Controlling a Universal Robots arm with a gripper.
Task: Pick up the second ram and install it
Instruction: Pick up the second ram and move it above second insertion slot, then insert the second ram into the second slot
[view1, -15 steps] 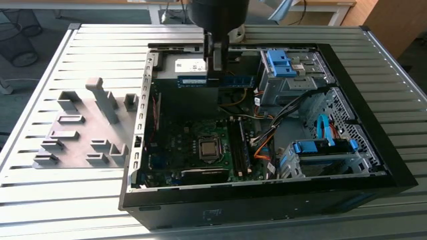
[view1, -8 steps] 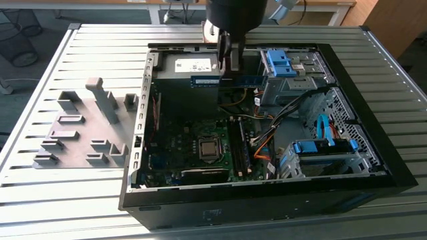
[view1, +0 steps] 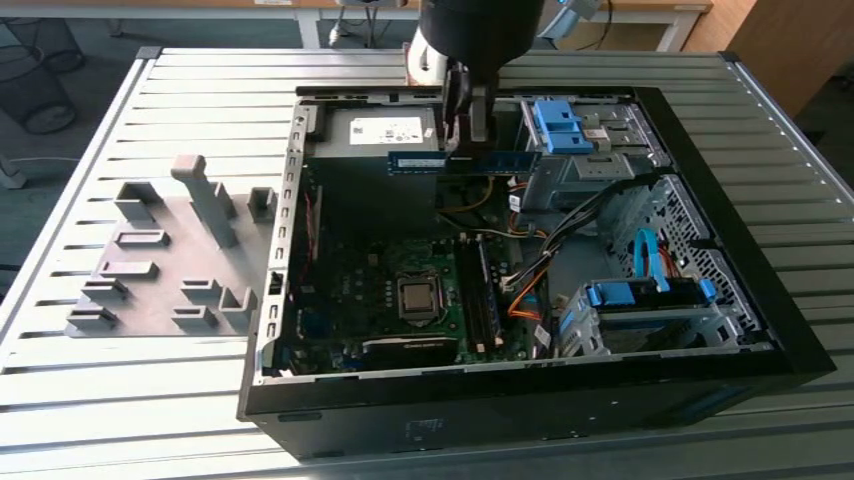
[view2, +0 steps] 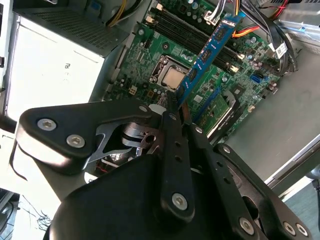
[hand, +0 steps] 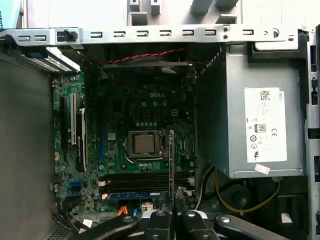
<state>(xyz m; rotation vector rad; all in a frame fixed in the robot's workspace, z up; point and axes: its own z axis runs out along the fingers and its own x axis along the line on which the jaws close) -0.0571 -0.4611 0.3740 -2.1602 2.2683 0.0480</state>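
Note:
The second ram (view1: 461, 162) is a blue stick with black chips. It hangs level over the back of the open computer case (view1: 747, 300), above the motherboard. My gripper (view1: 466, 148) is shut on its middle from above. In the second wrist view the ram (view2: 207, 52) juts out from between the gripper's (view2: 178, 102) closed fingers, over the memory slots (view2: 187, 31). In the first wrist view the ram (hand: 171, 160) shows edge-on above the gripper (hand: 172, 212), crossing the memory slots (hand: 145, 181) beside the processor socket (hand: 144, 144).
A grey holder plate (view1: 167, 262) with upright blocks lies on the slatted table at the exterior view's left of the case. Inside the case are the power supply (view1: 380, 130), blue drive cages (view1: 641, 300) and orange and black cables (view1: 527, 285).

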